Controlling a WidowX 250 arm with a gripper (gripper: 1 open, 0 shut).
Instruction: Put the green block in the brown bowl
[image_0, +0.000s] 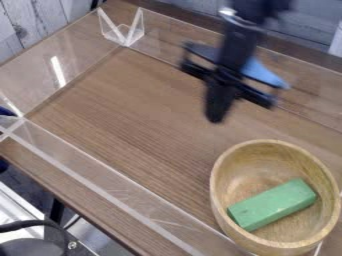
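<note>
A wood-grain worktop (127, 110) with low clear plastic walls (80, 170) along its edges carries the brown bowl (241, 160), which sits directly on it at the near right corner. A small clear plastic bracket (120, 26) stands at the far edge.

One camera only — it looks down at an angle from above the counter (120, 110), quite near, with the bowl (275, 150) at lower right.
</note>
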